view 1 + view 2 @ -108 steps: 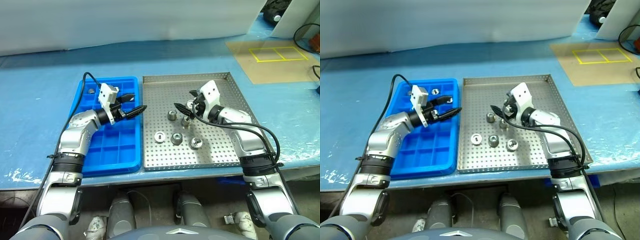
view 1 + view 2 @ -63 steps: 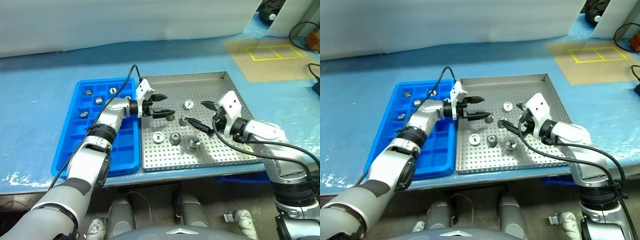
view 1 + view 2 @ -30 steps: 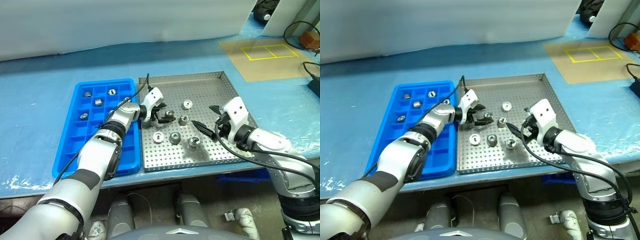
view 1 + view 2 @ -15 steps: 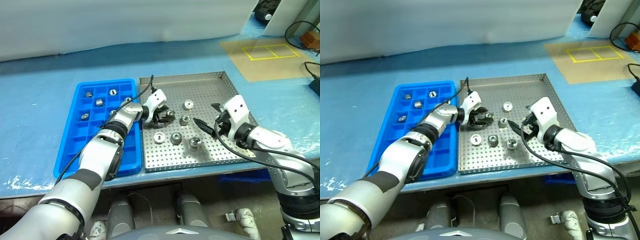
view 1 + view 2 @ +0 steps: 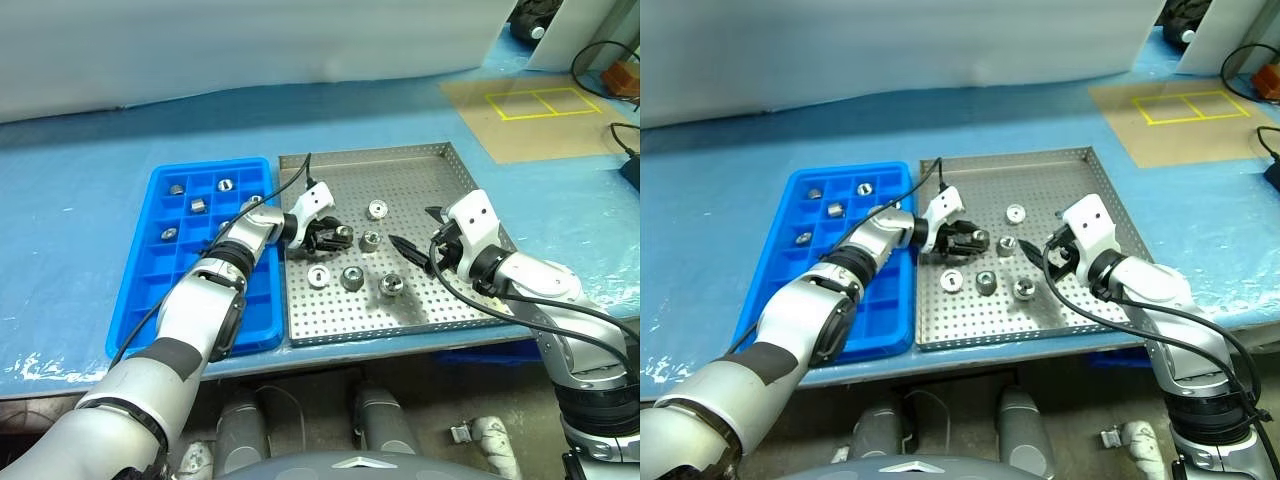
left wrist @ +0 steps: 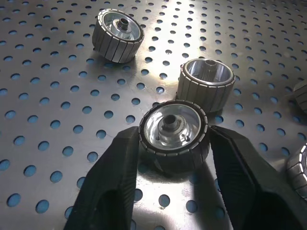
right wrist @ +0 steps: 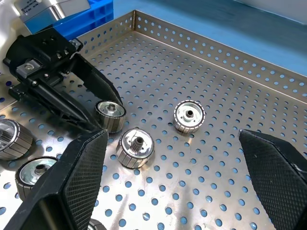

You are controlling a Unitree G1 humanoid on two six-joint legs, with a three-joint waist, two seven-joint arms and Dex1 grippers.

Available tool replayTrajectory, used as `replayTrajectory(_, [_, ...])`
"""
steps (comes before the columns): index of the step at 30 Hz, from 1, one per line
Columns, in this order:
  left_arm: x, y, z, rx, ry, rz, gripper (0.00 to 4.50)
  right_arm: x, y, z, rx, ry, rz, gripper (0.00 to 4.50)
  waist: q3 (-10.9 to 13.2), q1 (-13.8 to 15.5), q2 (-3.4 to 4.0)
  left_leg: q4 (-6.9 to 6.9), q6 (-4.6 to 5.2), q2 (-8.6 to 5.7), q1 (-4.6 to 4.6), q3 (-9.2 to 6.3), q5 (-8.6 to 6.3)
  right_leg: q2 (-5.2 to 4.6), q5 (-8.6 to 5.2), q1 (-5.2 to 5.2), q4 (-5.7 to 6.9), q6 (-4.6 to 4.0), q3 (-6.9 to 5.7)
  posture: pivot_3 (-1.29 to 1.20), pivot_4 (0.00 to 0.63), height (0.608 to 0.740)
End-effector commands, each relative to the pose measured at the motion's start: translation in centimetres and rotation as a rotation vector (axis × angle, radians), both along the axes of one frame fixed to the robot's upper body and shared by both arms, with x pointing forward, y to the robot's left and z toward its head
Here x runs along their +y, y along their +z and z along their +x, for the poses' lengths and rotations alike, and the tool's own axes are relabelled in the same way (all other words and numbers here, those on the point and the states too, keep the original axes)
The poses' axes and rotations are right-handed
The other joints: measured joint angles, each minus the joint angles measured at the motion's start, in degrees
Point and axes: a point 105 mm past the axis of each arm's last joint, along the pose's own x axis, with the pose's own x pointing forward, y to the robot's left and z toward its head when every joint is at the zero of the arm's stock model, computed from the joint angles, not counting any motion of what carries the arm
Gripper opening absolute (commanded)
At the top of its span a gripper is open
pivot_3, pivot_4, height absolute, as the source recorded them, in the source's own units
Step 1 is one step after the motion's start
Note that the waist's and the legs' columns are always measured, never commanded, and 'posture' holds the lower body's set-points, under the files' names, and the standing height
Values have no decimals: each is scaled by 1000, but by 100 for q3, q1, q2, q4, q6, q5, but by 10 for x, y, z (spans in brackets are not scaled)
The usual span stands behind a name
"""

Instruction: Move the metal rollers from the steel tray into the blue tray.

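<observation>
Pinching a ribbed metal roller [image 6: 173, 134] between its two black fingers [image 6: 115, 187], the left pincer [image 5: 333, 238] reaches across from the blue tray [image 5: 160, 300] into the near-left part of the steel tray [image 5: 440, 300], the roller resting on the perforated floor. Just beyond the held piece, two more metal rollers lie close by: one [image 6: 206, 85] almost touching it, another [image 6: 118, 35] a little farther off. In the head view, three further rollers sit nearer the robot on the steel tray, one lying flat [image 5: 319, 276], one upright [image 5: 352, 277] and one beside it [image 5: 391, 285]. The right pincer [image 5: 418, 232] hovers over the right half of the same tray with its fingers [image 7: 79, 177] spread wide, holding nothing, pointing toward the cluster. Several rollers already occupy far compartments of the blue tray, among them one [image 5: 198, 204] in the second row. Both trays stand side by side, touching, on the counter [image 5: 80, 200], which is covered in blue sheeting.
</observation>
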Motion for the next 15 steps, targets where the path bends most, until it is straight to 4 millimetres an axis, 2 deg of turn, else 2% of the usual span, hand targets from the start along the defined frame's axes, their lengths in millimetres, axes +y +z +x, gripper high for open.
replayTrajectory(1, [0, -16, -5, 37, 12, 26, 2420, 2, 12, 1, -60, 7, -7, 4500, -1, -2, 1, 1, 0, 0, 0, 0, 0, 0, -10, 0, 0, 17, 0, -645, 150, 740])
replayTrajectory(4, [0, -15, -6, 37, 2, 17, 2420, 2, 12, 2, -63, 2, -7, 4500, -1, -22, 2, 1, 0, -3, 1, 1, 0, -1, -12, 0, 0, 20, 0, -643, 150, 740])
replayTrajectory(6, [3, -17, -3, 20, 21, 43, 1866, 2, 13, 3, -66, -1, -5, 4500, -2, -35, 3, 1, 0, -5, 0, 1, 0, -2, -12, 0, 0, 20, -1, -642, 150, 740])
replayTrajectory(15, [4, -7, 1, -4, 37, -17, 1866, 4, 13, 5, -68, 6, -4, 4500, -1, -128, 3, 2, 4, -17, -4, 0, -2, -5, -14, -1, -4, 24, -3, -620, 150, 740])
